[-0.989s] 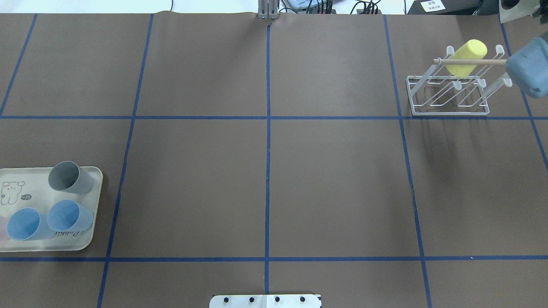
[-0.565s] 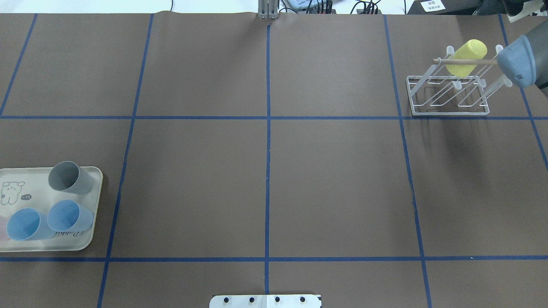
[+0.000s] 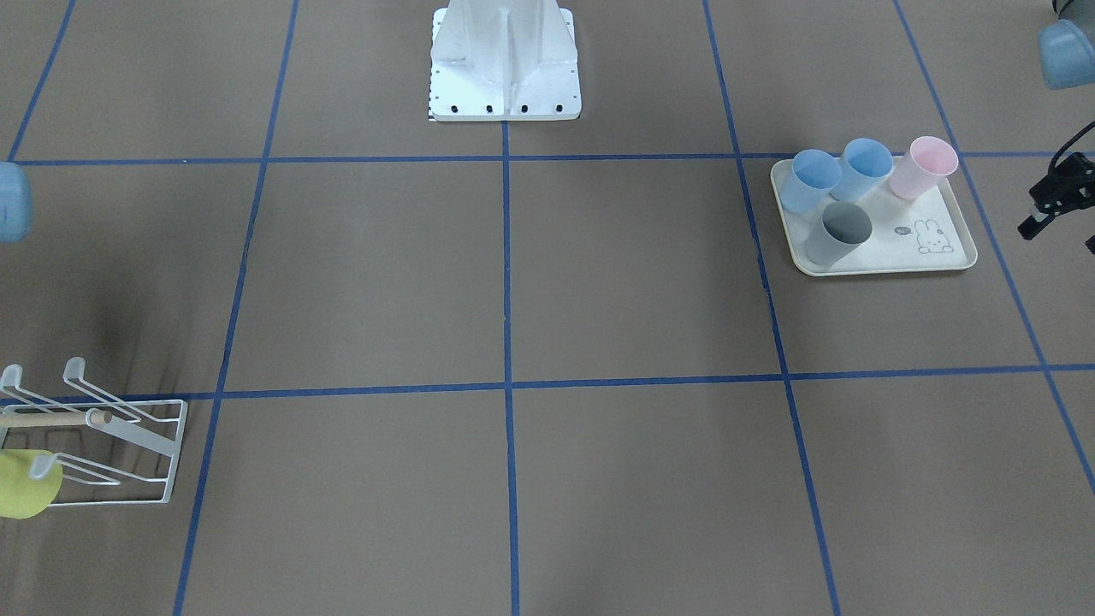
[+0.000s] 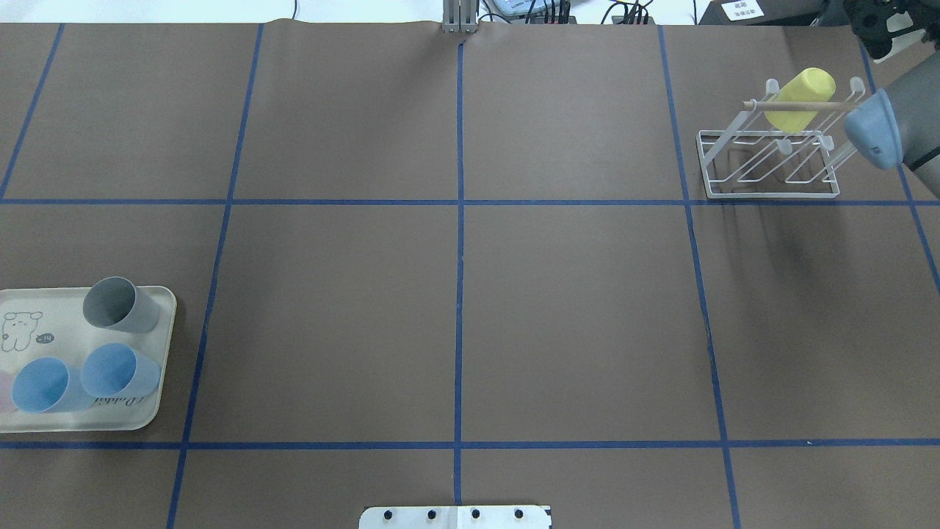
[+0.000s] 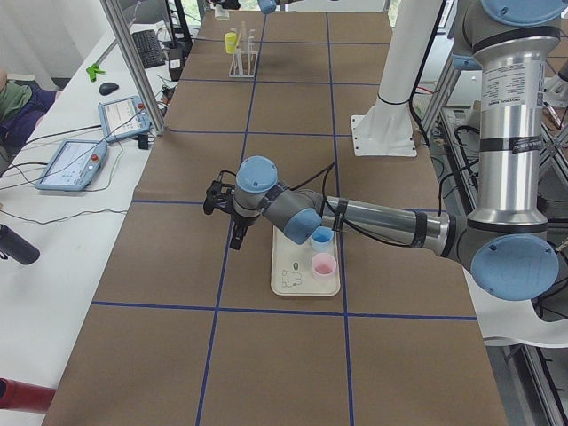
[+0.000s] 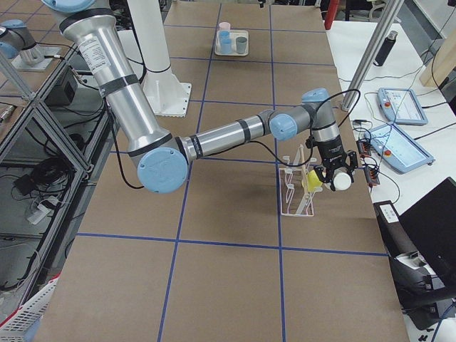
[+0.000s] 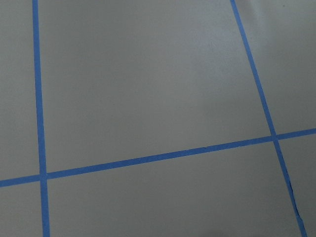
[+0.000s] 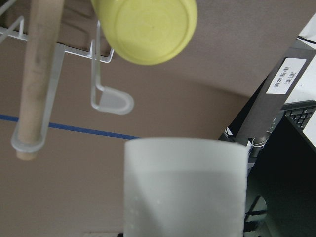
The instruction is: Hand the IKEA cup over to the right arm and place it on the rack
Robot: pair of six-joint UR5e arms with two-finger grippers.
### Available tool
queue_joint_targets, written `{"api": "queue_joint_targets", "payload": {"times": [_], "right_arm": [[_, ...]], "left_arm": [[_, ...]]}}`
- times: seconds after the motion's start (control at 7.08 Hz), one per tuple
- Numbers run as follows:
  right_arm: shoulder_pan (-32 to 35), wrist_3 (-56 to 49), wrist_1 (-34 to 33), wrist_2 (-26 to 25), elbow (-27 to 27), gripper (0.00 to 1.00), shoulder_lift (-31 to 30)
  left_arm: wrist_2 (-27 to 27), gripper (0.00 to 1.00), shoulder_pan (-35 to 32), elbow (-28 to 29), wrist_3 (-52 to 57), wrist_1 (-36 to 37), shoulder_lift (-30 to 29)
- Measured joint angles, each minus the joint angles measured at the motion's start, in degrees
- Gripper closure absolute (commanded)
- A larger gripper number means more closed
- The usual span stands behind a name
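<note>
Fingers of your right gripper (image 6: 333, 176) were clamped on the white IKEA cup (image 8: 185, 190), held in the air just beside the rack (image 4: 771, 195) near the far right corner of the table (image 4: 573, 308). A yellow cup (image 4: 800, 98) sat on one prong. Your left gripper (image 3: 1056, 195) hung beyond the rabbit-print tray (image 3: 890, 261) at the left edge; its fingers were apart.
</note>
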Motion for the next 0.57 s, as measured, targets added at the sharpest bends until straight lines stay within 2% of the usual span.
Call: {"api": "queue_joint_targets", "payload": {"times": [0.57], "right_arm": [[-2.76, 0.61, 0.05, -3.44, -0.04, 0.71, -2.22]], "left_arm": [[0.00, 0.00, 0.01, -0.12, 0.00, -0.06, 0.26]]}}
